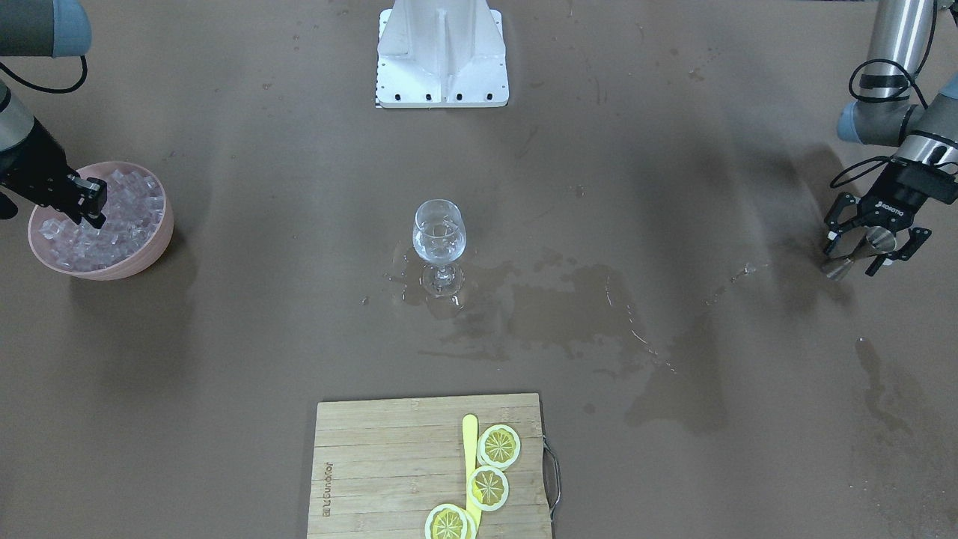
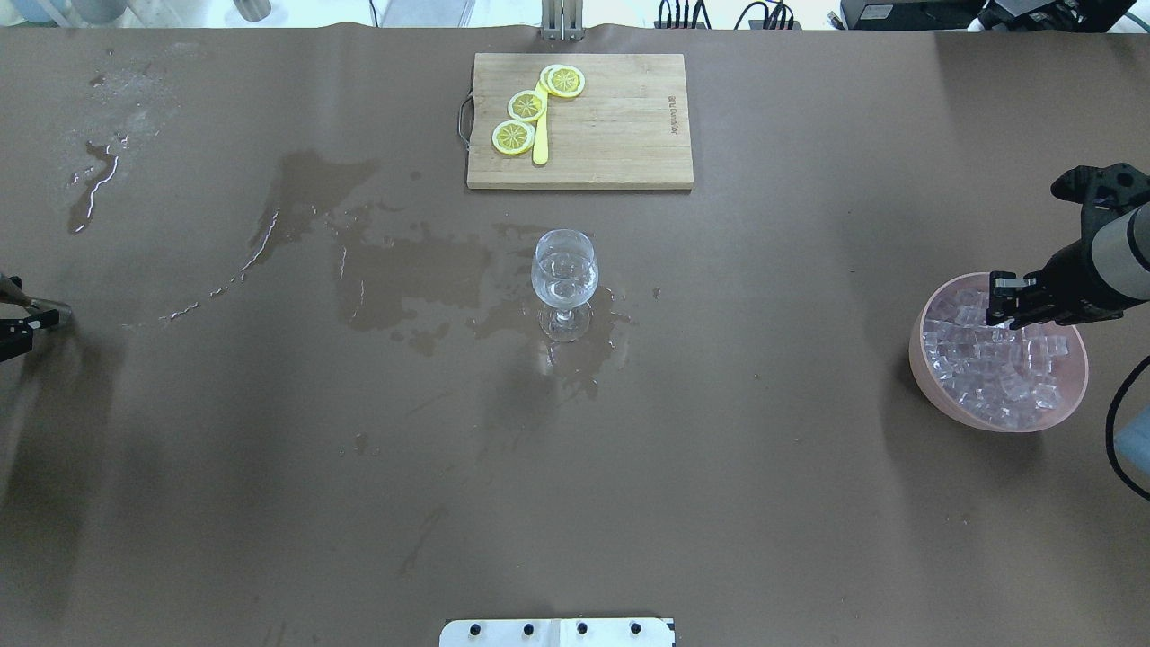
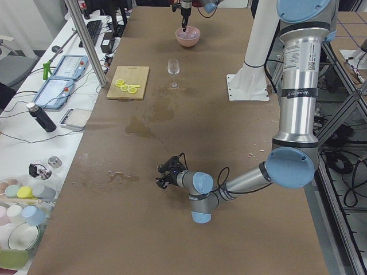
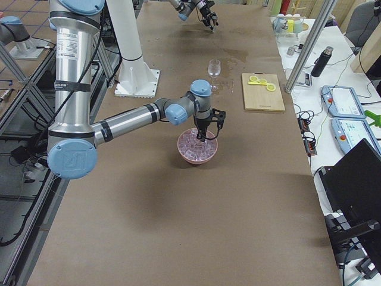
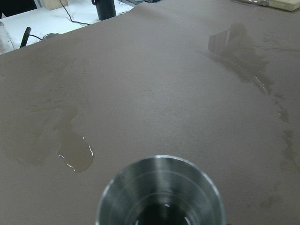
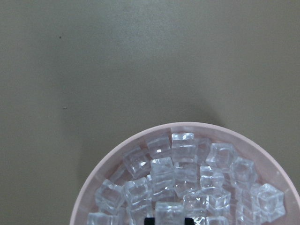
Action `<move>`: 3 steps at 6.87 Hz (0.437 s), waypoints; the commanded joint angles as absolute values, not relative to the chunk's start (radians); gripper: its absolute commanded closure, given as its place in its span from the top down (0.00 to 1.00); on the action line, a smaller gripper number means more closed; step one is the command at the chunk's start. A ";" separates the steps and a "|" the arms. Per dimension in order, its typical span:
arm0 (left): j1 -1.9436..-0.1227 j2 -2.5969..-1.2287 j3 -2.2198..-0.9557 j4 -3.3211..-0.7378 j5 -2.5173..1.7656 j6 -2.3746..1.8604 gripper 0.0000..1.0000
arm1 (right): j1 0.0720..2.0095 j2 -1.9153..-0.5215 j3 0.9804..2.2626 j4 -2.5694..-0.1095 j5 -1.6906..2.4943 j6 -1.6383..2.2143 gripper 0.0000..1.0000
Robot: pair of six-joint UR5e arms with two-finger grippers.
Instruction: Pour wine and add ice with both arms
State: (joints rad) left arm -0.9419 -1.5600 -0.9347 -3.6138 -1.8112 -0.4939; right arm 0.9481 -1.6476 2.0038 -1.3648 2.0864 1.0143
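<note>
A white base block point(image 1: 441, 56) is bolted at the middle of the robot's edge of the brown table point(image 1: 224, 374). Near the table's right end stands a pink bowl point(image 1: 161, 247) heaped with the ice point(image 1: 123, 224), small clear cubes. The right arm point(image 4: 125, 122) reaches over it, and the right gripper point(image 1: 91, 213) points down into the bowl. Its jaws are drawn close together and its tips are above the cubes. I cannot tell whether a cube is pinched between them.

At the left end, the left arm point(image 3: 295, 86) lies low over the table. The left gripper point(image 1: 853, 260) has a finger on either side of a steel jigger point(image 1: 883, 241), which stands upright. The views do not show whether the pads press on it. The left wrist view shows only a trace of liquid in its bottom.

A stemmed wine glass point(image 1: 439, 236) stands upright at the table's centre, well apart from both grippers. The wine point(image 1: 438, 247), clear and colourless, fills the lower part of its bowl. The foot stands in a wet patch, and a spill point(image 1: 569, 307) spreads from there toward the left end.

A wooden cutting board point(image 1: 374, 464) lies at the middle of the far edge. On it are three lemon slices point(image 1: 499, 446) beside a slim yellow utensil point(image 1: 470, 442).
</note>
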 commanded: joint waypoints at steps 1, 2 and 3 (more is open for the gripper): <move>-0.942 -1.560 -0.925 -3.626 -1.809 -0.492 0.73 | 0.954 -1.649 2.025 -1.387 2.062 0.996 0.28; -0.942 -1.560 -0.919 -3.635 -1.807 -0.492 0.70 | 0.960 -1.649 2.032 -1.387 2.043 0.926 0.28; -0.942 -1.560 -0.917 -3.639 -1.807 -0.492 0.69 | 0.974 -1.648 2.042 -1.387 2.046 0.901 0.28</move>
